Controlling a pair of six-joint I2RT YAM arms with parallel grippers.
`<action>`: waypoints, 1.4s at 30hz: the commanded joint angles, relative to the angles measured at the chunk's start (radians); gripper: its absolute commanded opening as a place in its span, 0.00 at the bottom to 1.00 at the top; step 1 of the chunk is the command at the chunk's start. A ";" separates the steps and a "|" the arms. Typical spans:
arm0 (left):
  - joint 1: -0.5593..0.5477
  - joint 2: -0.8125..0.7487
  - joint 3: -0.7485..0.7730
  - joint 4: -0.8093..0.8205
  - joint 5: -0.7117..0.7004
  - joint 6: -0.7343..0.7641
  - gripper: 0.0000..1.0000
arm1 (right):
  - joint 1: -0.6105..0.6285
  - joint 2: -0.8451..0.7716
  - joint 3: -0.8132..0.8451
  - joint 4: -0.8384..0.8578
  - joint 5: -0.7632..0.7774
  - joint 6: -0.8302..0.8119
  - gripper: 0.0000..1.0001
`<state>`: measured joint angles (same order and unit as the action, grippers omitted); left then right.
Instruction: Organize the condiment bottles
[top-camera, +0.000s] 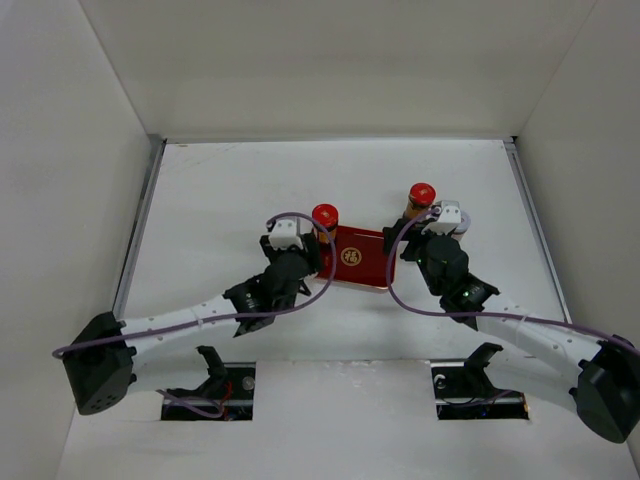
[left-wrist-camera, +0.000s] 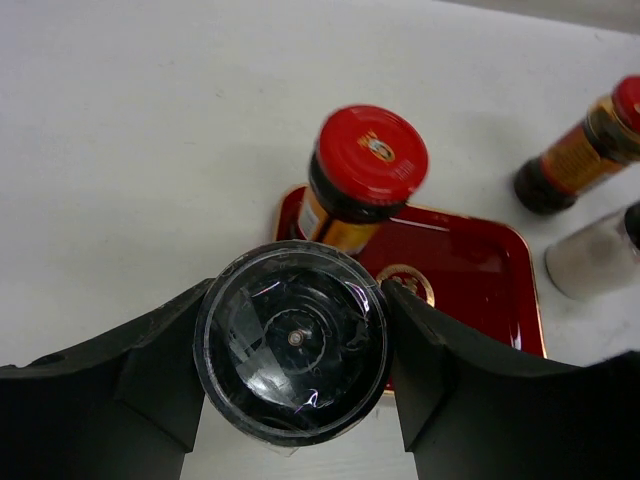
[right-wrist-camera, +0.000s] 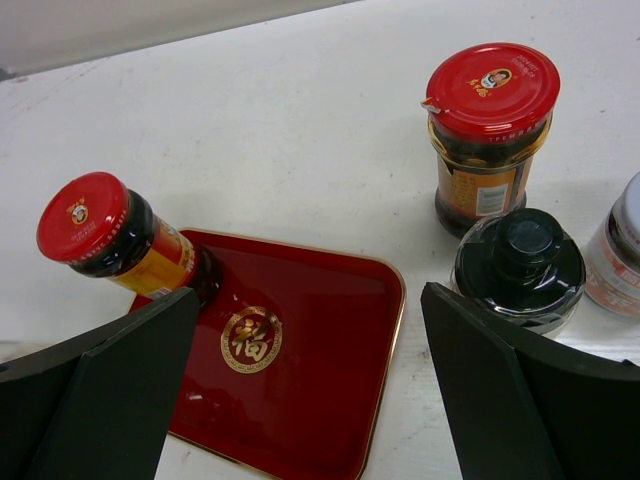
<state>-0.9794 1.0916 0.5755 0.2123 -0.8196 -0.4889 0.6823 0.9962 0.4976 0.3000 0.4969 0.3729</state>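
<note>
Left claw (left-wrist-camera: 295, 300) is clamped on a jar (left-wrist-camera: 290, 350) at the tray's (left-wrist-camera: 470, 270) near edge, probably to set it beside the red-capped jar (left-wrist-camera: 365, 175) standing on the corner. Right claw (right-wrist-camera: 310, 330) gapes above the tray. The black-capped jar (right-wrist-camera: 520, 265) and second red jar (right-wrist-camera: 490, 130) stand on the table (right-wrist-camera: 300, 120) beyond.
</note>
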 joint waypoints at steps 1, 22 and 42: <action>-0.047 0.030 0.046 0.102 -0.061 0.012 0.37 | 0.006 -0.019 0.021 0.053 -0.009 0.003 1.00; -0.023 0.247 0.127 0.315 0.030 0.108 0.38 | 0.009 -0.001 0.025 0.054 0.000 0.000 1.00; -0.023 0.306 0.092 0.318 -0.007 0.101 0.83 | -0.017 -0.050 0.065 -0.133 0.219 0.006 0.95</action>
<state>-0.9977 1.4490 0.6521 0.4622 -0.7982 -0.3889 0.6792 0.9619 0.5068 0.2237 0.6193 0.3729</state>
